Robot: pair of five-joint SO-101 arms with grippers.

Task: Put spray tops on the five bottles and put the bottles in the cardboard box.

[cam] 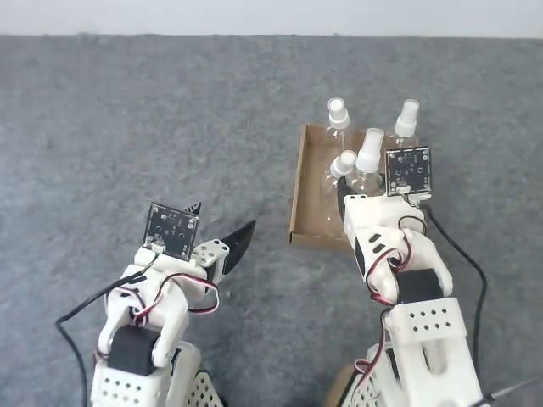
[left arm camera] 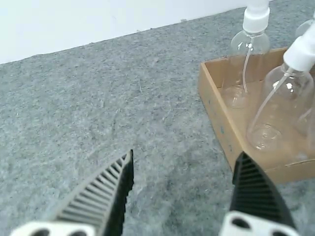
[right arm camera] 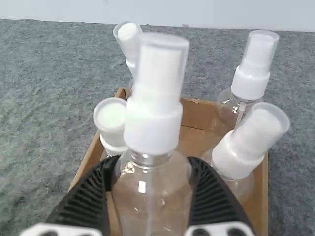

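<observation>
The cardboard box [cam: 299, 182] lies on the grey felt at the right. Several clear bottles with white spray tops stand in it, such as the ones at the far corners [cam: 338, 113] [cam: 407, 119]. My right gripper [right arm camera: 152, 194] is over the box, shut on a clear bottle [right arm camera: 150, 182] whose spray top [right arm camera: 155, 93] points up; the same bottle [cam: 370, 154] rises ahead of the wrist in the high view. Around it are other capped bottles [right arm camera: 112, 123] [right arm camera: 252, 66], and one [right arm camera: 248, 140] leans. My left gripper [cam: 222, 217] [left arm camera: 186, 160] is open and empty over bare felt, left of the box [left arm camera: 216, 113].
Grey felt [cam: 127, 127] covers the whole table, with wide free room left of the box. A pale wall runs along the far edge. Black cables trail from the camera boards on both wrists.
</observation>
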